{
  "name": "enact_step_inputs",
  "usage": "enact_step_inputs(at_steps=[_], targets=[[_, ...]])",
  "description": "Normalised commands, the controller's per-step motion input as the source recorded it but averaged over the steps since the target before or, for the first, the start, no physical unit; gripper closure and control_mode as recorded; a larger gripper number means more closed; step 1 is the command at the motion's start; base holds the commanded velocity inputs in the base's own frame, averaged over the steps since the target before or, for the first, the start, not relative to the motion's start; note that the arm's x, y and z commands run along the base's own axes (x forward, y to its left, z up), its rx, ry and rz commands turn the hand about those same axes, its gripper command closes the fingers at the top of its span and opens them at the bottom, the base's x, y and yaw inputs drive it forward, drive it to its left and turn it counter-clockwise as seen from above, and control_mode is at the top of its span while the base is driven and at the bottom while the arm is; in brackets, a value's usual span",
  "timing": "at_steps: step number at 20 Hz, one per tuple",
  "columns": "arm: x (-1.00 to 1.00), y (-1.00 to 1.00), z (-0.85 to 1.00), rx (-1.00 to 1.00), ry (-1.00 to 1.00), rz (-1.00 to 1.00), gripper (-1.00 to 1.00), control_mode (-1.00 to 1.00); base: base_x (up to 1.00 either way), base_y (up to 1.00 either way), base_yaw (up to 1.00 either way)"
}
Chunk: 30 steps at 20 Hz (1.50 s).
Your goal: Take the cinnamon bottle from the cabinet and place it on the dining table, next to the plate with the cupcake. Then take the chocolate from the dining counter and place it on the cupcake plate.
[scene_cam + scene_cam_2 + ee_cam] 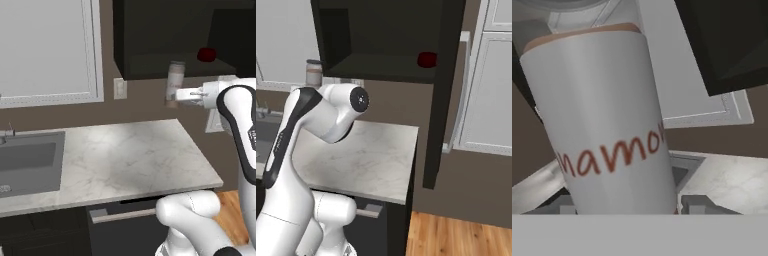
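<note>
I have the cinnamon bottle (175, 82) in the claw (176, 95), held out in the air just below the front lip of the cabinet (165, 30), high above the marbled bench (135, 155).

From the left base camera the bottle stands upright, long axis 12 to 6, and the claw reaches it from 3 o'clock, level, gripping the lower body. In the hand view the fingertips (697, 204) flank the bottle's sides at 7 and 5, pinching it; no gap shows.

Bottle: pale label band with red-brown lettering, tan edge at the top, grey cap (314, 63) peeking past the arm in the right base view.

A small dark-red object (427, 59) sits inside the cabinet recess.

Judgement: the bottle looks clear of the shelf. The carry to the dining table is next; keep it vertical.
</note>
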Motion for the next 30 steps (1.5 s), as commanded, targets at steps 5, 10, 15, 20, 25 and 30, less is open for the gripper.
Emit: enact_step_inputs(at_steps=[5,10,15,20,25,30], targets=[[0.0,0.0,0.0,0.0,0.0,0.0,1.0,1.0,-0.44,0.09,0.61],[0.0,0.0,0.0,0.0,0.0,0.0,1.0,1.0,-0.26,0.07,0.96],[0.0,0.0,0.0,0.0,0.0,0.0,1.0,1.0,-0.16,0.02,1.0],[0.0,0.0,0.0,0.0,0.0,0.0,1.0,1.0,-0.09,0.0,1.0],[0.0,0.0,0.0,0.0,0.0,0.0,1.0,1.0,-0.04,0.0,1.0],[0.0,0.0,0.0,0.0,0.0,0.0,1.0,1.0,0.0,-0.01,1.0]])
